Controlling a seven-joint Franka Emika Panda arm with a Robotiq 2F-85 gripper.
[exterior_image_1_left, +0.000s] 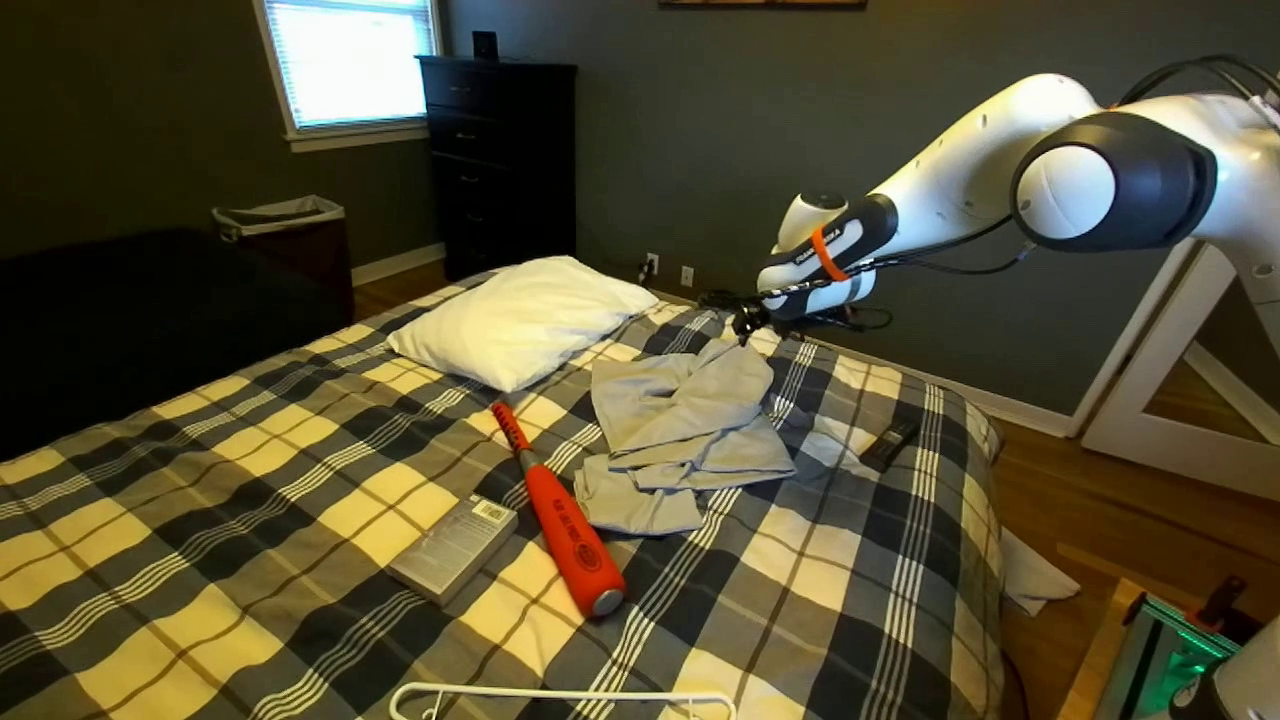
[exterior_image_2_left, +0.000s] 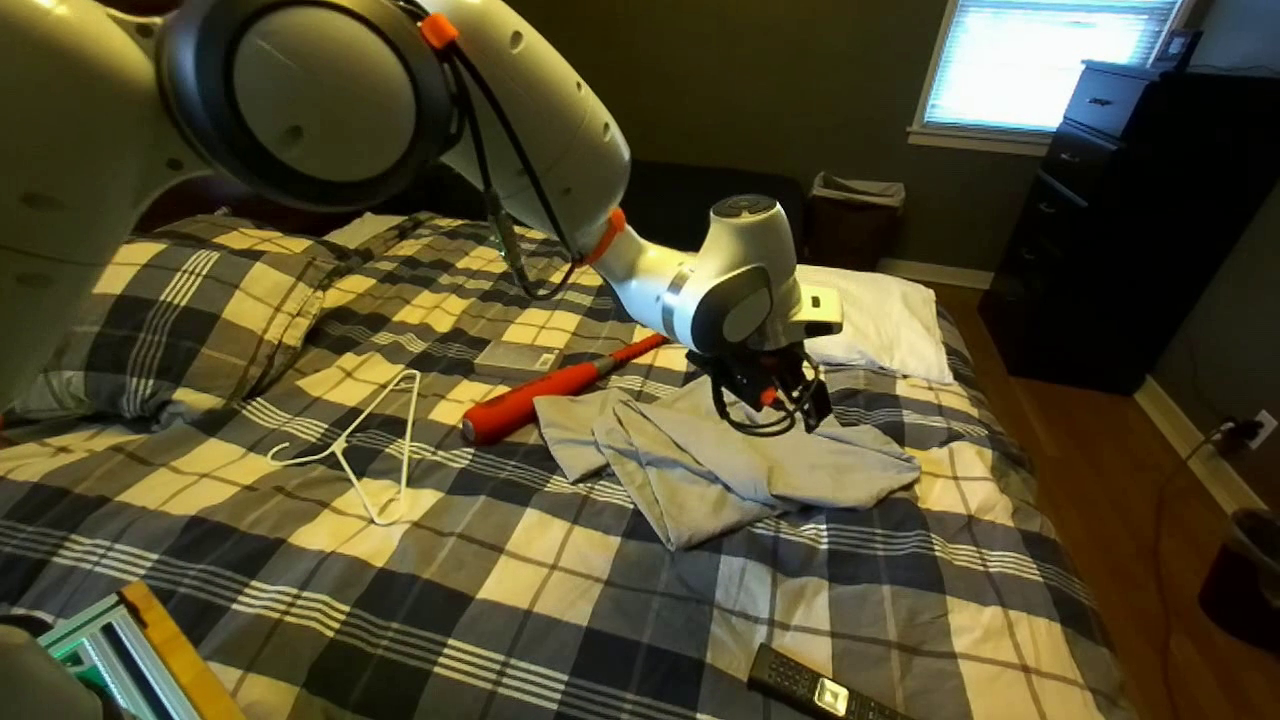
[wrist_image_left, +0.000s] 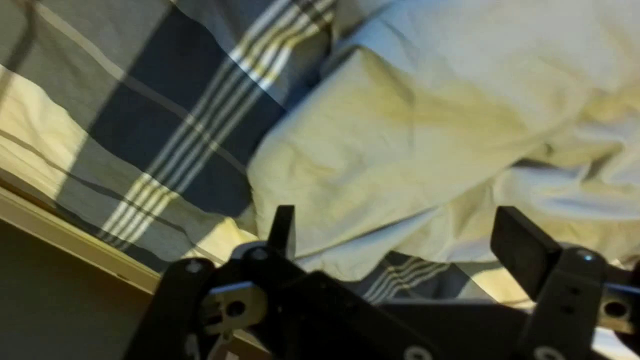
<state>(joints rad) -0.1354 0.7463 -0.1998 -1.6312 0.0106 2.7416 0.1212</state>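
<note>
robot arm: "FRAN…KA", interrupted by orange band | red bat: dark lettering and round logo, unreadable | box: barcode label, print too small to read

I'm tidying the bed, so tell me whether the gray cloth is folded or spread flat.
Loosely folded, not spread flat: in both exterior views the cloth overlaps itself in layers, with uneven edges.

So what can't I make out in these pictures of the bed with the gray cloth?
Gray cloth: whole outline, hidden by its own folds in both exterior views, cut off by edges in the wrist view.
Box: fine print, too small in both exterior views.
Remote: button labels, too small in both exterior views.
Wall hanging: all but the bottom, cut off by the top edge in an exterior view.
</note>
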